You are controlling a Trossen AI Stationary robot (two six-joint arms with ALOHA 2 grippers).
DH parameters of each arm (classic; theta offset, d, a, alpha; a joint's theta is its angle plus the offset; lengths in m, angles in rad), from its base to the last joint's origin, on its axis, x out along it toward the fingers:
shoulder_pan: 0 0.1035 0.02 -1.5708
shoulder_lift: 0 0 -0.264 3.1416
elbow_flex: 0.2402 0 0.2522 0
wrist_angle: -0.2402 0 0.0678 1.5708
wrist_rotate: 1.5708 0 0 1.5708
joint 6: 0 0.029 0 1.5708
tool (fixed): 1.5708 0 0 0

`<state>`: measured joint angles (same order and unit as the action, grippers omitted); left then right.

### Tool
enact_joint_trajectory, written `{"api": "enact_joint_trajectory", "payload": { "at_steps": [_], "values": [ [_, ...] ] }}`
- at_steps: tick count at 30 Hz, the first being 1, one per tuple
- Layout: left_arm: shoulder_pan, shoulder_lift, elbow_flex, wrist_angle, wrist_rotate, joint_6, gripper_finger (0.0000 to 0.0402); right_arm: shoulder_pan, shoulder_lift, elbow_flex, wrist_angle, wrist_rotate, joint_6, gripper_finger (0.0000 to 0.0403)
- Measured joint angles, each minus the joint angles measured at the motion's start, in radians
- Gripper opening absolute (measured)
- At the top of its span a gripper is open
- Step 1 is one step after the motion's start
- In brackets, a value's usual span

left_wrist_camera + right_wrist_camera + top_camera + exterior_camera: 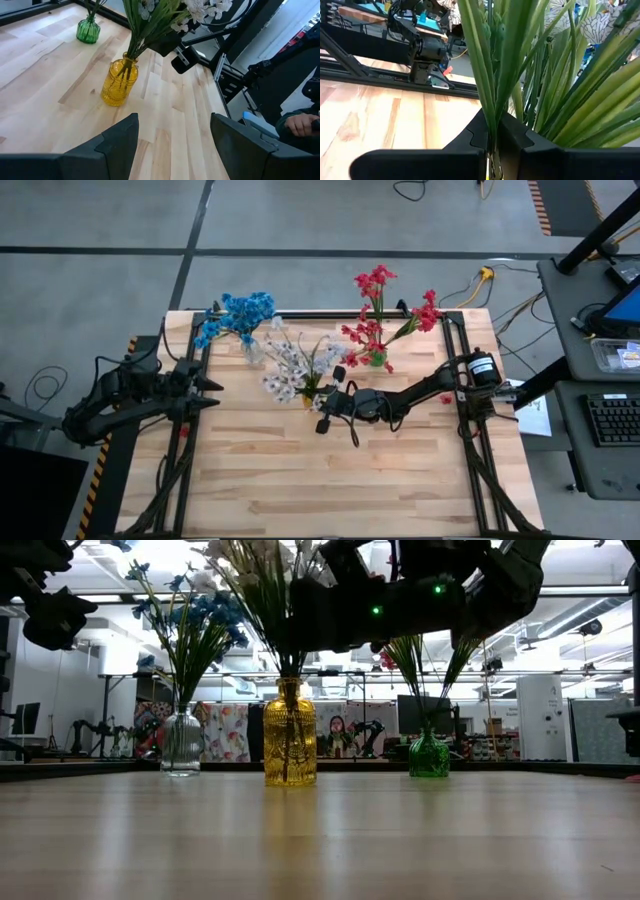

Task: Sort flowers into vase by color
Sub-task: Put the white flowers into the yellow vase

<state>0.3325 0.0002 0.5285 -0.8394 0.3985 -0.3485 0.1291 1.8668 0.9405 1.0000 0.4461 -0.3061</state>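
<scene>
Three vases stand toward the table's far side. A clear vase (252, 352) holds blue flowers (238, 313). A yellow vase (290, 735) holds white flowers (292, 365). A green vase (377, 359) holds red flowers (375, 305). My right gripper (318, 394) reaches in from the table's right to the white bunch above the yellow vase and is shut on a green stem. My left gripper (212, 390) waits open near the left edge, clear of everything; its wrist view shows the yellow vase (119, 82) ahead. My right gripper pinches a thin green stem (492, 117) of the white bunch between its two fingers (470, 142). It comes in about level from the table's right, fingers lying across the stem. The stem stands roughly upright among the other stems, running down toward the yellow vase's mouth.
The near half of the wooden table (330, 480) holds nothing. Black frame rails (470, 430) run along the left and right edges. A small red piece (446, 398) lies by the right rail. A person's hand (300, 122) shows beyond the table's right side.
</scene>
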Motion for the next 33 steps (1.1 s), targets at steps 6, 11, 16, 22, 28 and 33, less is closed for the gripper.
{"api": "enact_joint_trajectory", "payload": {
  "at_steps": [6, 11, 16, 22, 28, 33],
  "values": [
    [0.0, 0.0, 0.0, 0.0, 0.0, 0.0, 0.0235, 0.002, 0.0, 0.0, -0.011, 0.002, -0.008, 0.0043],
    [0.0, 0.0, 0.0, 0.0, 0.0, 0.0, 0.0235, 0.008, -0.001, -0.001, -0.01, 0.011, -0.008, 0.0092],
    [0.0, 0.0, 0.0, 0.0, 0.0, 0.0, 0.0235, 0.024, -0.004, -0.001, -0.006, 0.055, -0.026, 0.0144],
    [0.0, 0.0, 0.0, 0.0, 0.0, 0.0, 0.0235, 0.053, -0.005, -0.001, -0.003, 0.128, -0.058, 0.0188],
    [0.0, 0.0, 0.0, 0.0, 0.0, 0.0, 0.0235, 0.092, -0.006, -0.001, -0.003, 0.216, -0.111, 0.0205],
    [0.0, 0.0, 0.0, 0.0, 0.0, 0.0, 0.0235, 0.132, -0.006, -0.001, -0.003, 0.312, -0.162, 0.0206]
  ]
}}
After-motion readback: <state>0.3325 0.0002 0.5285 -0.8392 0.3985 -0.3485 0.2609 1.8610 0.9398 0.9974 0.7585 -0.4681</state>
